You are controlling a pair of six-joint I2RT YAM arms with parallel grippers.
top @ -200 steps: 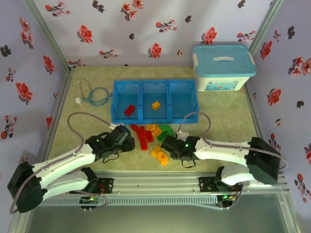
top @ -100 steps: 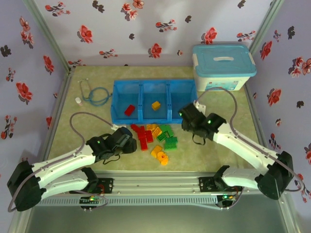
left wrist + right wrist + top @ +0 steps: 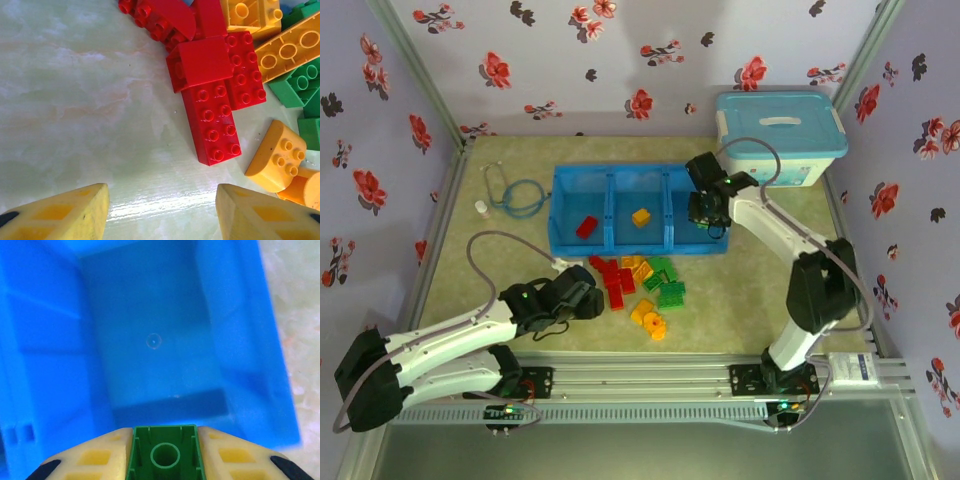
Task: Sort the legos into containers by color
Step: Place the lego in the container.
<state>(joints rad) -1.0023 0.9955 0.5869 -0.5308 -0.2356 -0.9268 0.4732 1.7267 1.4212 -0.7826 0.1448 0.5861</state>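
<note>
Quick count: one blue tray, three compartments, with one red brick and one orange brick inside. One green brick above it. Loose in front of the tray: maybe five red legos, four orange legos, about three green legos.

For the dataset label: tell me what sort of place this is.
Likely a robot test cell, not a home: floral walls on metal framing, two arms bolted to a rail, toy bricks beside a blue tray.

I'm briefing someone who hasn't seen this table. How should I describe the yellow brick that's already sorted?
Find the blue tray mid-table, split into three compartments. The yellow brick lies alone in the middle one. Its left neighbour holds a red brick, and the other yellow bricks lie in the loose pile before the tray.
</note>
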